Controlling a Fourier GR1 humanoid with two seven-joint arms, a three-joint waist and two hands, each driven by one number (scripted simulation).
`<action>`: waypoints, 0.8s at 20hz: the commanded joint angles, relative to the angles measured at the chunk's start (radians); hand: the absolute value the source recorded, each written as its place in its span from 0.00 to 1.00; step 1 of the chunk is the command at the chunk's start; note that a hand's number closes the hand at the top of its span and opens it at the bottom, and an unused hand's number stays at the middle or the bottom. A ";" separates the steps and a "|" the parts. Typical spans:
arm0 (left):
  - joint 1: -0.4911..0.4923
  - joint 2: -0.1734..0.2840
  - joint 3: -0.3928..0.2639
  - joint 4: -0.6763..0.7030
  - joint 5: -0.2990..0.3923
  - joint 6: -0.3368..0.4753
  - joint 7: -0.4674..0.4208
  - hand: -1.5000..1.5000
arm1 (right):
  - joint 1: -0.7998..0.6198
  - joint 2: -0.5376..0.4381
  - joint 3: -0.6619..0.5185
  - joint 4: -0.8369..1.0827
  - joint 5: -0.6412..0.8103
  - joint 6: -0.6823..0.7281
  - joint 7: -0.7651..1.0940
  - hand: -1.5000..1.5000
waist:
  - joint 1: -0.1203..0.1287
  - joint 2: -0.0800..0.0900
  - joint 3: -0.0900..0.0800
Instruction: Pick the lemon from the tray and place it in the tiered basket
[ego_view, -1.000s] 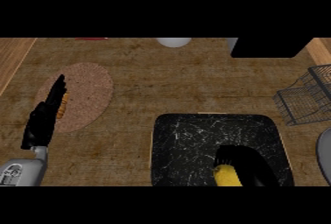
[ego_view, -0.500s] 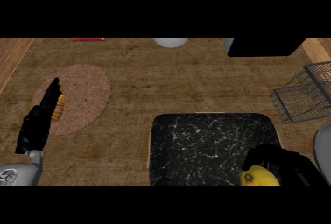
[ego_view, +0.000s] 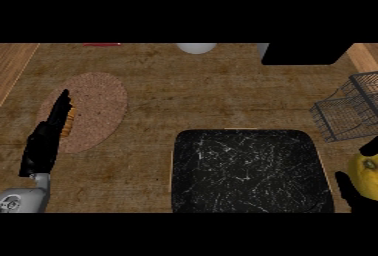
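**Q:** At the right edge of the counter, just right of the tray (ego_view: 247, 172) — which step is in hand?

**A:** The carry, by my reading. The lemon (ego_view: 366, 170) is off the tray's dark slab and sits in the right hand (ego_view: 353, 189), whose black fingers curl round the fruit from below and from above. The tiered basket (ego_view: 351, 107) stands farther back along the same right side, its wire frame partly cut by the view's edge.

**Q:** What does the next move call for?

**A:** Probably a lift and a reach away from the robot, so the lemon clears the basket's near wire rim before it is set into a tier. Which tier lies open cannot be told here.

**Q:** And the other arm?

**A:** The left hand (ego_view: 46, 140) rests at the left, fingers straight and pressed together, over the near edge of the round woven mat (ego_view: 96, 110); it holds nothing.

**Q:** Counts?

**A:** One lemon, one tray, one tiered basket, one mat, two hands. One pale round object (ego_view: 196, 47) sits at the far edge.
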 joint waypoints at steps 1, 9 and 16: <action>-0.054 0.004 0.003 -0.011 0.000 -0.025 0.060 0.50 | -0.110 -0.080 -0.173 -0.091 -0.168 0.137 0.112 1.00 | 0.005 0.001 0.000; -0.052 -0.004 0.031 -0.043 -0.014 -0.032 0.098 0.50 | -0.262 -0.184 -0.379 0.189 -0.405 0.276 -0.021 1.00 | 0.011 0.002 0.000; 0.014 -0.054 -0.008 -0.023 -0.057 -0.023 -0.015 0.50 | -0.315 -0.215 -0.268 0.484 -0.068 0.172 -0.285 1.00 | 0.031 0.008 0.001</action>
